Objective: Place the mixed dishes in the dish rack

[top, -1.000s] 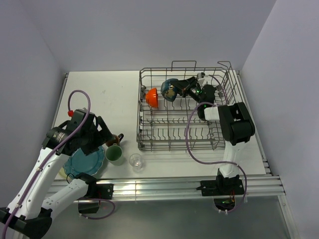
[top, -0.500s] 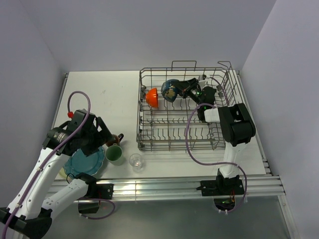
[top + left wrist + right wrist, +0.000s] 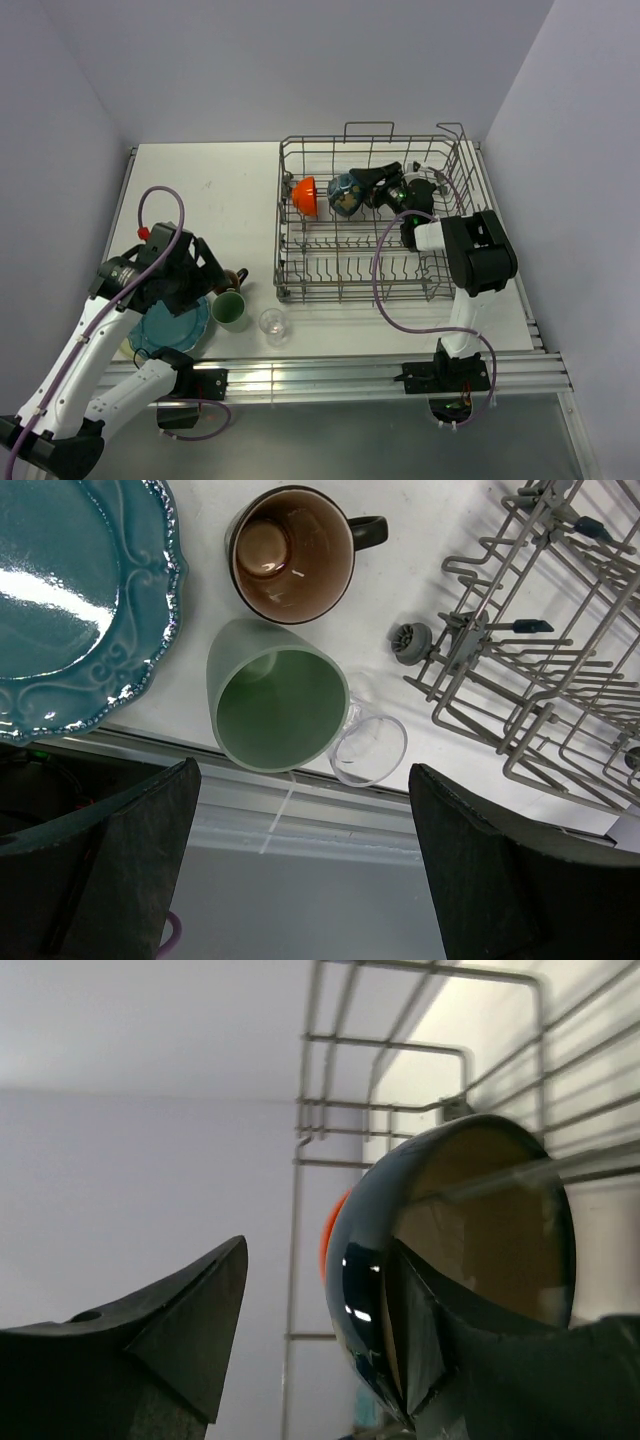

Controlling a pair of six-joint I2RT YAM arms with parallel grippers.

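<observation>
Right tool (image 3: 318, 1260) is spread open inside the dish rack (image 3: 283, 215), straddling the rim of the blue bowl (image 3: 470, 1220): one finger lies against the cream inside, the other is outside with a gap. The bowl stands on edge in the far row, just beside the orange bowl (image 3: 305, 195). Left tool (image 3: 305, 770) is released and empty above the pale green mug (image 3: 280, 710) on the worktop (image 3: 200, 190). Dark brown mug (image 3: 292, 555), small clear glass (image 3: 368, 750) and teal plate (image 3: 70, 590) are near it.

No readable text, label, brand, number or sign found in any view; dishes, wire rack, arms and bench all carried no legible markings.
</observation>
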